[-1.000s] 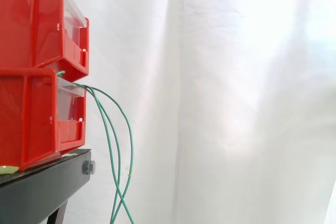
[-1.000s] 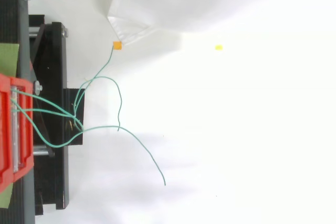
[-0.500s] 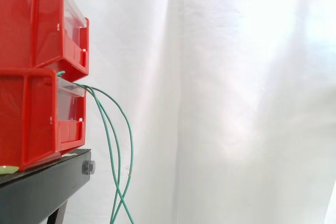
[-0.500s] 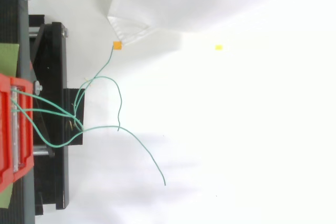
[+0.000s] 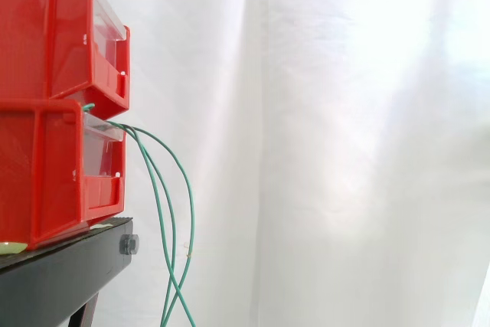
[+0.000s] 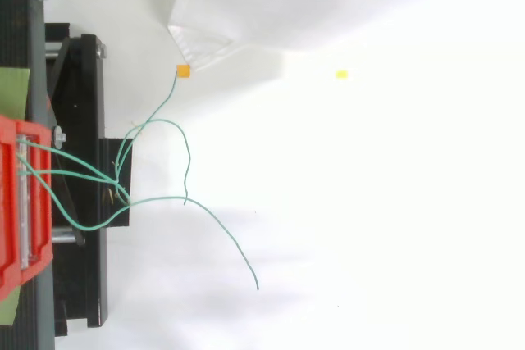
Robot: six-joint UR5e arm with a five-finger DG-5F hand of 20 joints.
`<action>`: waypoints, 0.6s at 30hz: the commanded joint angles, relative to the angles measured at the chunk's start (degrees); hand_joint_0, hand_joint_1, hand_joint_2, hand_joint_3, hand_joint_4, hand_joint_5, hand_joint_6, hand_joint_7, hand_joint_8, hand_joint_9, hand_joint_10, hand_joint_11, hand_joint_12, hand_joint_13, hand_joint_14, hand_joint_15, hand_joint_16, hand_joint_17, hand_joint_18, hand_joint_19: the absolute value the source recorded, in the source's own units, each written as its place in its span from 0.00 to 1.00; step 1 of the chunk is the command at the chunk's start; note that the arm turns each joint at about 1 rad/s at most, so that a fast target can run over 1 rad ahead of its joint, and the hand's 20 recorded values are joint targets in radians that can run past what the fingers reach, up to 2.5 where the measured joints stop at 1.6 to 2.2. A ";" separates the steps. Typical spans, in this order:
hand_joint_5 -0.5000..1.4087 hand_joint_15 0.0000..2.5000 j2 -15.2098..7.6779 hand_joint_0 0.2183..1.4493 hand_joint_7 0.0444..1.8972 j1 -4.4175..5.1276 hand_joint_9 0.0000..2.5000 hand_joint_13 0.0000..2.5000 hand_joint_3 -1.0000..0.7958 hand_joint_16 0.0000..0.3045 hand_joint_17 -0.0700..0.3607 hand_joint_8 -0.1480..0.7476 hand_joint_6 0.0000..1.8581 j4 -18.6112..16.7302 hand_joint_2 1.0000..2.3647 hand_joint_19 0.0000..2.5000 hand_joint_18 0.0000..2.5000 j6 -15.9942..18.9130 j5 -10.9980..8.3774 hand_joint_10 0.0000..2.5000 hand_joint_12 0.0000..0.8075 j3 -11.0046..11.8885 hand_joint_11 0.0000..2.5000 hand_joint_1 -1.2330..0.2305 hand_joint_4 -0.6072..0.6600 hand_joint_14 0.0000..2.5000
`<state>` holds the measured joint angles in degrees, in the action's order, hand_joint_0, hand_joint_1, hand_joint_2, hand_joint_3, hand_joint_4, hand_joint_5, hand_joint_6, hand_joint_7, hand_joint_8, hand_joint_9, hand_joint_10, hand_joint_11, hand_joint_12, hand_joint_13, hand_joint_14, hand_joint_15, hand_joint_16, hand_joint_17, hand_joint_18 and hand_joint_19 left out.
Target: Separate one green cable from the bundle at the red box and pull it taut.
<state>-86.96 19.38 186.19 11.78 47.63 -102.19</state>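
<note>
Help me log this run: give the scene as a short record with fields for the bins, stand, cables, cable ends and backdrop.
bins: two red bins, stacked one on the other
support: black stand under the lower bin
cables: green cables leave the bins' front, hang slack past the stand's edge, crossing low down
cable ends: in the top view, one at an orange tag, two free ends on the white floor
tension: none taut
backdrop: white curtain
other: small yellow mark

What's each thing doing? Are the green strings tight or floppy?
black stand: upright, carrying both bins.
lower red bin: resting on the black stand.
upper red bin: stacked on the lower red bin.
green cables: slack, drooping from the lower red bin.
</note>
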 commanded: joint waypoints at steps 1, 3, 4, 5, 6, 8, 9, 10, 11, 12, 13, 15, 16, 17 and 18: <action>0.17 0.25 -0.05 0.27 0.37 0.05 0.39 0.42 0.28 0.14 0.39 0.39 0.27 0.05 0.00 0.32 0.26 0.00 0.00 0.01 0.48 -0.02 0.23 0.36 0.59 0.01; 0.17 0.25 0.04 0.28 0.37 0.05 0.39 0.44 0.28 0.14 0.38 0.40 0.27 -0.04 0.00 0.33 0.26 0.00 0.00 0.01 0.51 -0.02 0.23 0.36 0.59 0.01; 0.17 0.25 0.04 0.28 0.37 -0.04 0.40 0.48 0.28 0.14 0.38 0.41 0.27 -0.04 0.00 0.33 0.26 0.00 0.00 0.01 0.56 -0.02 0.23 0.37 0.60 0.01; 0.17 0.25 -0.05 0.28 0.37 0.05 0.40 0.48 0.28 0.14 0.38 0.43 0.27 0.05 0.00 0.33 0.25 0.00 0.00 0.01 0.56 -0.02 0.23 0.37 0.61 0.01; 0.17 0.25 0.04 0.28 0.37 0.05 0.40 0.48 0.28 0.13 0.38 0.44 0.27 -0.04 0.00 0.33 0.25 0.00 0.00 0.01 0.56 0.06 0.23 0.37 0.61 0.01; 0.17 0.26 0.04 0.28 0.37 0.05 0.40 0.47 0.28 0.13 0.37 0.45 0.27 0.05 0.00 0.33 0.24 0.00 0.00 0.01 0.55 -0.02 0.23 0.37 0.63 0.01; 0.17 0.26 0.04 0.28 0.37 0.05 0.40 0.47 0.28 0.13 0.37 0.46 0.27 -0.04 0.00 0.33 0.24 0.00 0.00 0.01 0.55 0.06 0.23 0.37 0.64 0.01; 0.17 0.26 -0.05 0.28 0.37 0.05 0.40 0.47 0.28 0.13 0.37 0.46 0.27 0.05 0.00 0.34 0.24 0.00 0.00 0.01 0.55 -0.02 0.23 0.37 0.64 0.01; 0.17 0.26 -0.05 0.28 0.37 -0.04 0.40 0.47 0.28 0.13 0.38 0.46 0.27 0.05 0.00 0.34 0.24 0.00 0.00 0.01 0.55 -0.02 0.24 0.37 0.64 0.01; 0.17 0.26 0.04 0.27 0.37 -0.04 0.40 0.47 0.28 0.14 0.38 0.46 0.27 -0.04 0.00 0.34 0.24 0.00 0.00 0.01 0.55 0.06 0.23 0.38 0.64 0.01; 0.18 0.26 0.04 0.26 0.38 0.05 0.40 0.46 0.28 0.14 0.38 0.47 0.27 0.05 0.00 0.34 0.24 0.00 0.00 0.01 0.55 0.06 0.24 0.38 0.63 0.01; 0.18 0.26 0.04 0.26 0.38 0.05 0.41 0.47 0.28 0.14 0.38 0.47 0.27 0.05 0.00 0.34 0.24 0.00 0.00 0.01 0.56 -0.02 0.24 0.38 0.65 0.01; 0.18 0.26 0.04 0.26 0.38 0.05 0.41 0.47 0.28 0.14 0.38 0.48 0.27 -0.04 0.00 0.34 0.24 0.00 0.00 0.01 0.56 -0.02 0.24 0.38 0.66 0.01; 0.18 0.26 0.04 0.25 0.38 0.05 0.40 0.47 0.28 0.14 0.38 0.48 0.27 -0.04 0.00 0.33 0.24 0.00 0.00 0.01 0.56 -0.02 0.24 0.38 0.65 0.01; 0.18 0.26 0.04 0.25 0.38 0.05 0.39 0.47 0.28 0.14 0.38 0.48 0.27 -0.04 0.00 0.34 0.24 0.00 0.00 0.01 0.56 -0.02 0.23 0.38 0.64 0.01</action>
<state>-86.94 19.42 186.19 11.78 47.64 -102.19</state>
